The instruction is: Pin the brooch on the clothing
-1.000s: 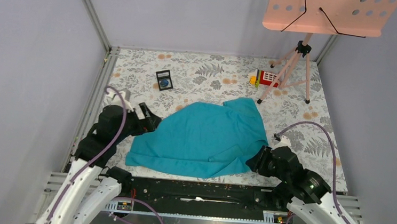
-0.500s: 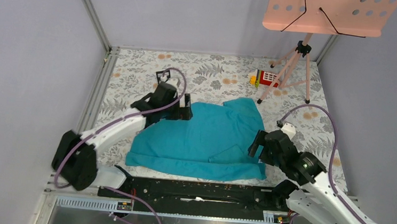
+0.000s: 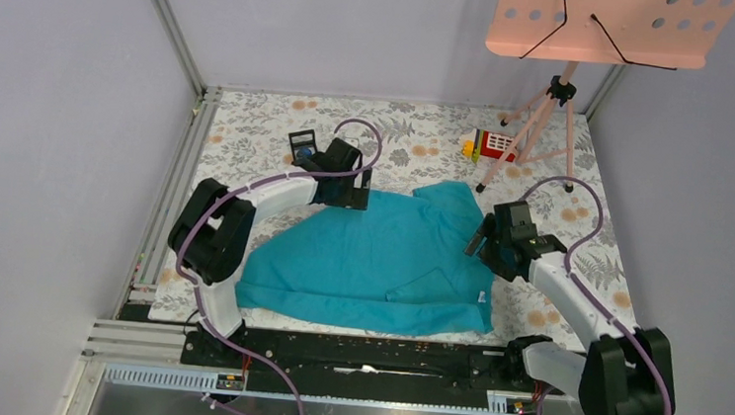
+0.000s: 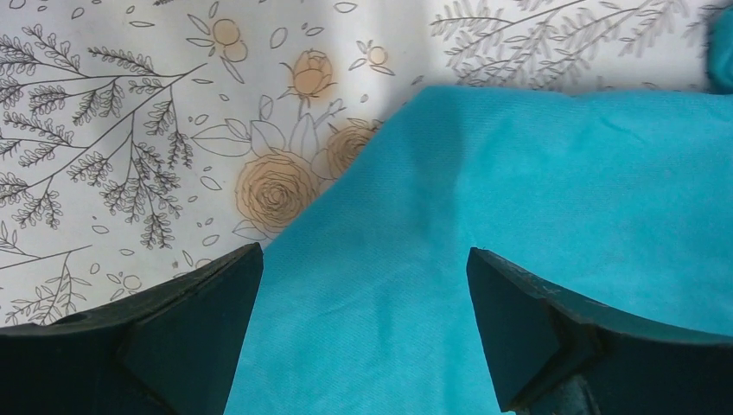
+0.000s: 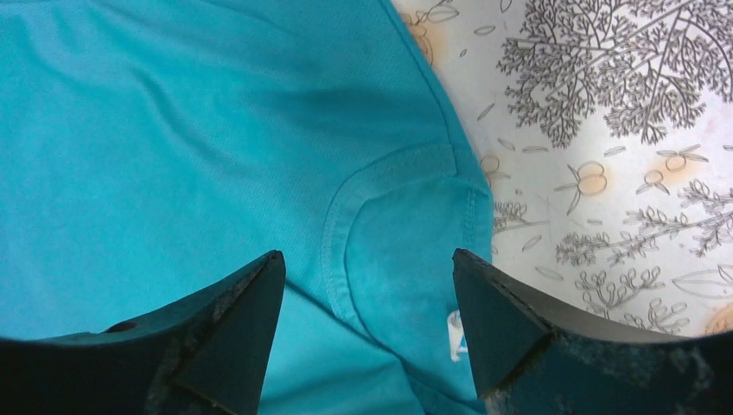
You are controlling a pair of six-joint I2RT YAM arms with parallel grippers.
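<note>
Above teal T-shirt [image 3: 379,258]: left end effector [image 4: 363,255], right end effector [image 5: 366,255], jaws spread.

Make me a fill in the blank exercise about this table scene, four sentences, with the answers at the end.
1. The T-shirt lying spread out is ____ in colour.
2. The left tool hangs with its jaws ____ over the shirt's edge.
3. The right tool is above the shirt's neck, where a small ____ label shows.
4. The music stand at the far right is ____.
Missing words: teal; open; white; pink.
</note>
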